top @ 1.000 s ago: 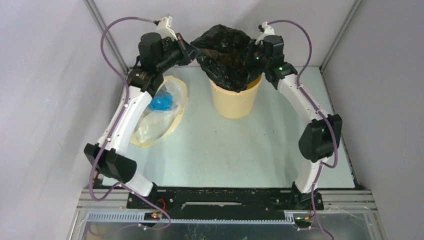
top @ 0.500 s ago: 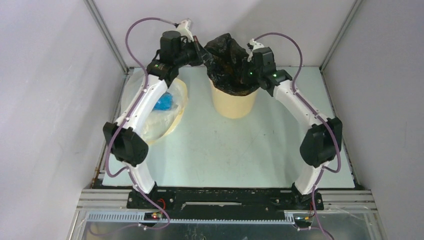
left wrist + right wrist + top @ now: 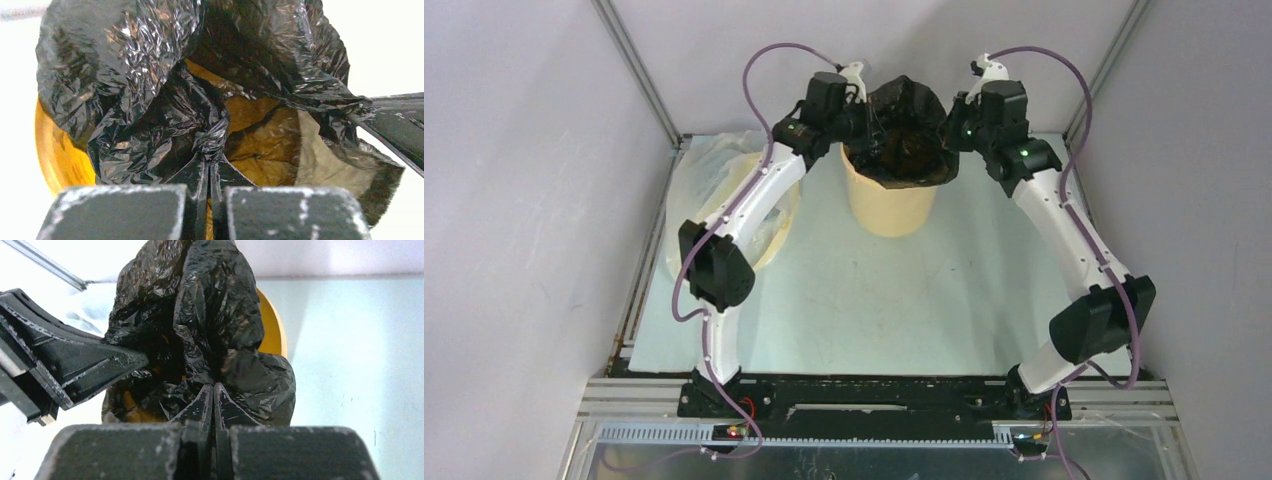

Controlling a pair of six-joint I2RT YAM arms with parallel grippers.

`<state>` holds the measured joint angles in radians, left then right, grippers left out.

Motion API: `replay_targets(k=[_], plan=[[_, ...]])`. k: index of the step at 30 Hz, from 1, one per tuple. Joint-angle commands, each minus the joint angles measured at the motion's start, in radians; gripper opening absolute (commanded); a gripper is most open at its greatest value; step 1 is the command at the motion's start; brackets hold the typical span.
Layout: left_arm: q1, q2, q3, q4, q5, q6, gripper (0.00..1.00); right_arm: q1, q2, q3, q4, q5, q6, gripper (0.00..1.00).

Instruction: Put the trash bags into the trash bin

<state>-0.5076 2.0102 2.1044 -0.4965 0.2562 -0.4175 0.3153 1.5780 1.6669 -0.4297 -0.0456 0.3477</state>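
The black trash bag [image 3: 906, 132] of glossy crinkled film hangs in the mouth of the yellow-orange trash bin [image 3: 890, 206] at the back middle of the table, its edges spread over the rim. My left gripper [image 3: 865, 118] is shut on the bag's left edge; in the left wrist view it [image 3: 210, 161] pinches a bunched fold of the bag [image 3: 150, 80], with the bin's wall [image 3: 57, 155] behind. My right gripper [image 3: 948, 128] is shut on the bag's right edge; in the right wrist view it [image 3: 213, 388] clamps the film [image 3: 215, 315] above the bin's rim [image 3: 272, 325].
A clear translucent bag [image 3: 724, 190] with a pale-yellow band lies at the back left, partly under my left arm. The enclosure's walls stand close behind the bin. Metal frame posts [image 3: 639, 70] rise at the back corners.
Both grippers have moved toward the front and to the right with the bag's edges. The bag has sunk lower into the bin and its mouth has spread over the rim. The left arm now covers the clear bag's blue lump.
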Motion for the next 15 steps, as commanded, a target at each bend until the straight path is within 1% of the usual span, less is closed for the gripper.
replay_targets(k=[1, 5, 7, 11, 15], plan=[[-0.012, 0.040, 0.058, -0.100, -0.072, 0.051, 0.00, 0.009, 0.094, 0.048, -0.071, 0.022, -0.026, 0.00], [-0.018, 0.040, 0.057, -0.164, -0.158, 0.098, 0.00, 0.025, 0.141, 0.071, -0.103, 0.099, -0.048, 0.00], [-0.019, 0.032, 0.049, -0.185, -0.183, 0.116, 0.00, 0.032, 0.156, 0.074, -0.110, 0.108, -0.062, 0.00], [-0.022, 0.018, 0.031, -0.218, -0.189, 0.136, 0.00, 0.056, 0.200, 0.118, -0.167, 0.096, -0.091, 0.00], [-0.028, 0.000, 0.020, -0.256, -0.178, 0.156, 0.00, 0.097, 0.265, 0.197, -0.259, 0.100, -0.138, 0.00]])
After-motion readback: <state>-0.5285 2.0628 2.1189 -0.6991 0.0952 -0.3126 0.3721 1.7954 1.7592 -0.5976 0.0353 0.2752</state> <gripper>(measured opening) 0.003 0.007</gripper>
